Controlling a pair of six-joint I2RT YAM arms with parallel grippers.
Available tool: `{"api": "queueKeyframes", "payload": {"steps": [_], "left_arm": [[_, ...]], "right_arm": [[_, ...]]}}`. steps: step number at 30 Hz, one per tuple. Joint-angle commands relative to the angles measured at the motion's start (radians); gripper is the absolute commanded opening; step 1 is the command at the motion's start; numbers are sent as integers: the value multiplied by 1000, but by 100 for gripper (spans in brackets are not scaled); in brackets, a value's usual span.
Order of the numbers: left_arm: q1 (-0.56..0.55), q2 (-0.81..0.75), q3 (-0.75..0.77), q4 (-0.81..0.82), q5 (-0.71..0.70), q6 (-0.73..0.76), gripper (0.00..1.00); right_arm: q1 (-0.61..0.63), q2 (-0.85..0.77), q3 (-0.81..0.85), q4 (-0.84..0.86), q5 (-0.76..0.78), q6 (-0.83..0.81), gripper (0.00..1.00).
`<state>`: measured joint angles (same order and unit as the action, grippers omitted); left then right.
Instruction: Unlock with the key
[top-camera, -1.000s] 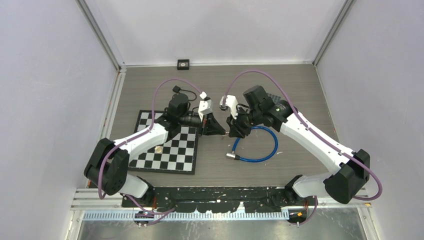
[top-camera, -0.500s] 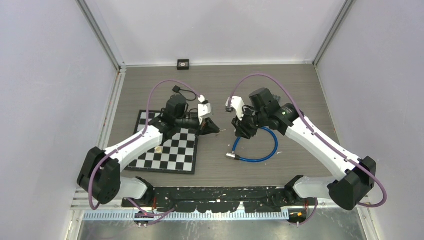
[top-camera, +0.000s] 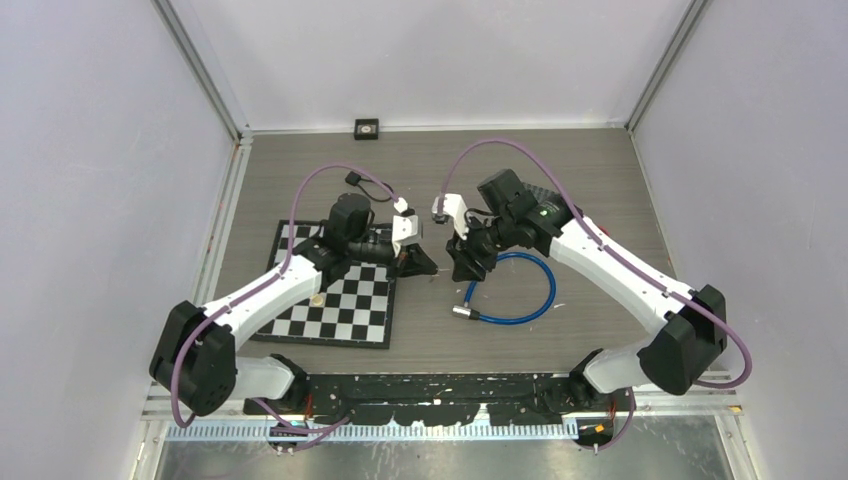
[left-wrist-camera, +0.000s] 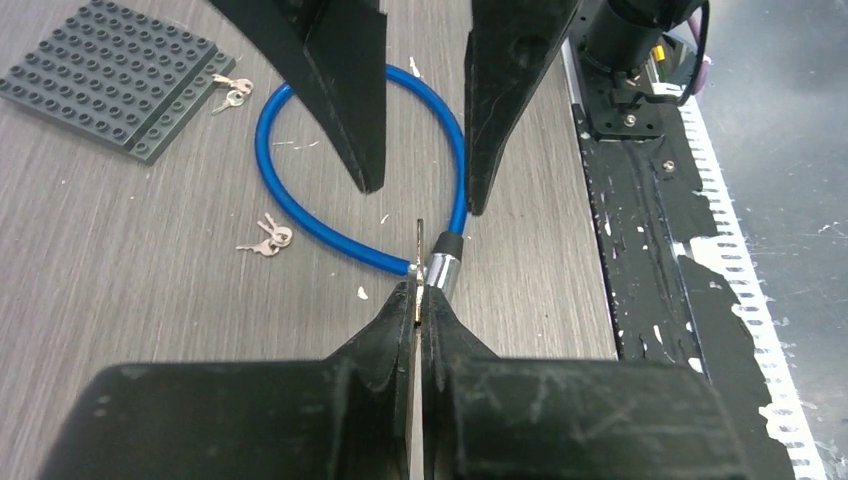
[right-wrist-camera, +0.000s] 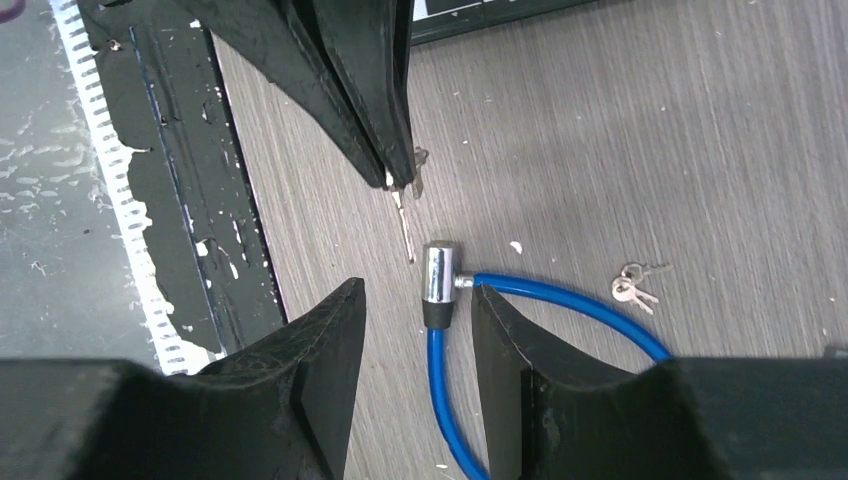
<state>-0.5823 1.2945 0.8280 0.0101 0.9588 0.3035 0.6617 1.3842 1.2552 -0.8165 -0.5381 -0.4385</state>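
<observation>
A blue cable lock (top-camera: 520, 290) lies looped on the table, its silver lock body (right-wrist-camera: 437, 272) also in the left wrist view (left-wrist-camera: 437, 270). My left gripper (left-wrist-camera: 418, 295) is shut on a small key (right-wrist-camera: 403, 225), which sticks out forward from the fingertips and points toward the lock body. In the top view the left gripper (top-camera: 428, 263) faces the right gripper (top-camera: 462, 264). My right gripper (right-wrist-camera: 418, 290) is open and empty, above the lock body, which shows between its fingers.
A checkerboard mat (top-camera: 340, 300) lies under the left arm. A grey studded plate (left-wrist-camera: 110, 75) and loose key pairs (left-wrist-camera: 265, 237) (right-wrist-camera: 630, 287) lie beyond the cable. A small black square (top-camera: 367, 127) sits at the back wall. The black base rail (top-camera: 430, 385) runs along the near edge.
The right gripper swung right, then back left, now close to the left gripper's tip. The left gripper drew slightly left, still holding the key.
</observation>
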Motion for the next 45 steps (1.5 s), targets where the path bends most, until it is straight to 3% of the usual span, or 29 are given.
{"api": "queueKeyframes", "payload": {"steps": [1, 12, 18, 22, 29, 33, 37, 45], "left_arm": [[-2, -16, -9, 49, 68, -11, 0], [-2, -11, -12, 59, 81, -27, 0], [-1, -10, -15, 74, 85, -44, 0], [-1, -8, -19, 95, 87, -70, 0], [37, 23, -64, 377, 120, -328, 0], [49, 60, -64, 467, 148, -447, 9], [49, 82, -57, 481, 164, -474, 13], [48, 92, -61, 460, 184, -463, 11]], "right_arm": [[18, 30, 62, 24, -54, -2, 49], [39, 72, 75, 40, -103, 9, 35], [41, 75, 69, 43, -125, 18, 20], [41, 71, 64, 57, -130, 38, 1], [37, 26, 32, 137, -105, 90, 1], [31, 11, 27, 161, -104, 115, 1], [24, 6, 26, 163, -107, 119, 1], [7, -7, 10, 185, -103, 133, 1]]}}
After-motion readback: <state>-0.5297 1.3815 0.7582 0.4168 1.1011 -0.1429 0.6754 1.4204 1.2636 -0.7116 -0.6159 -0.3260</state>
